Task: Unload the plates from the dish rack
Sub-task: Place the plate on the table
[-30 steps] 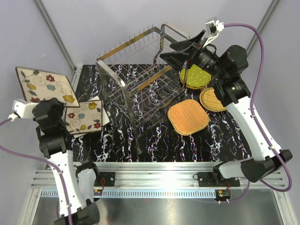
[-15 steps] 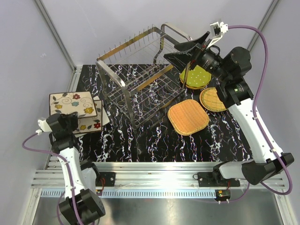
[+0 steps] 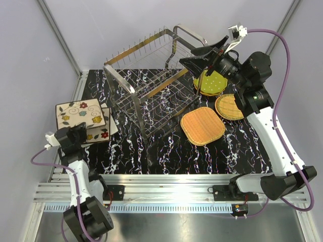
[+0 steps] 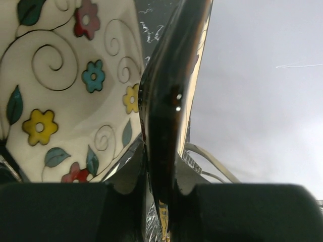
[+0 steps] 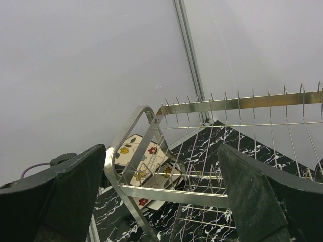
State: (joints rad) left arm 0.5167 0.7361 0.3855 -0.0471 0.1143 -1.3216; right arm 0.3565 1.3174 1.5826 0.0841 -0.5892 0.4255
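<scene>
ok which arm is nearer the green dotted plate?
Right. The right fingers, open, hover close by the green dotted plate; the left fingers are far across the table, gripping a flowered plate.

Nine o'clock: two flowered square plates [image 3: 81, 113] [image 3: 99, 133]. Two o'clock: two wicker plates [image 3: 202, 125] [image 3: 229, 107], one green dotted plate [image 3: 212, 82]. One dish rack [image 3: 161, 86].

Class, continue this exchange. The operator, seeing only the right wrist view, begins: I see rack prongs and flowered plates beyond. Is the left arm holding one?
Observer: Yes, the left gripper is shut on the held flowered plate, over a second flowered plate.
Operator: Any plates in the rack?
Observer: The top view shows none in the dish rack.
Operator: What lies near my arm?
Observer: A green dotted plate, a large woven plate and a smaller woven plate, beside the rack.
</scene>
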